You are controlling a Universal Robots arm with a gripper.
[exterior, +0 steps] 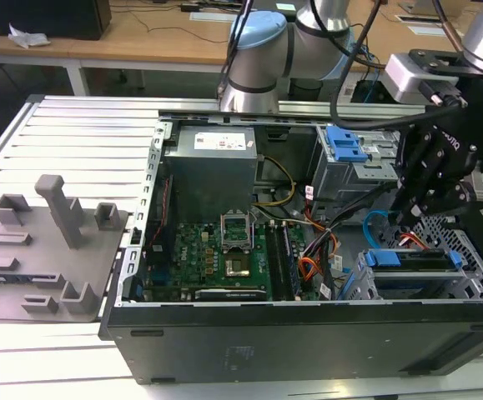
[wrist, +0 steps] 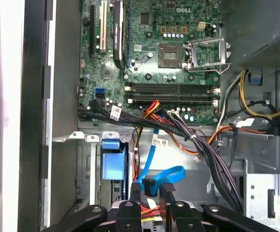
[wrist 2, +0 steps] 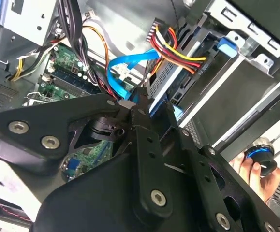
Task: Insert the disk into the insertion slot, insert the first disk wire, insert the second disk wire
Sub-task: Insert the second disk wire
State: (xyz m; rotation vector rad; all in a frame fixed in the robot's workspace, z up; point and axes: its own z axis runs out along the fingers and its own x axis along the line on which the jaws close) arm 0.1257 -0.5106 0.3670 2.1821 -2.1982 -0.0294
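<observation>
I hold the black gripper (wrist: 151, 189) over the low perforated silver insertion slot (exterior: 466, 287), at four o'clock in the exterior view. Its fingers are partly open at the thin light blue second disk wire's (wrist: 165, 175) plug, which faces the blue-framed silver-grey disk (exterior: 415, 259) seated in the slot.

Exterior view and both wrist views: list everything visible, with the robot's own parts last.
computer case: one, black, open, on the slatted table
motherboard: one, green, inside the case
power supply: one, grey, at the case's far wall
drive cage: one, grey with a blue latch
disk: one, blue-framed, seated in the insertion slot
first disk wire: one bundle, red, orange and black
second disk wire: one, light blue, looped, plug at the gripper
fixture plate: one, grey, exterior view's left
person's hand: one, beside the case
arm: one, grey and blue
gripper: one, black, over the slot
</observation>
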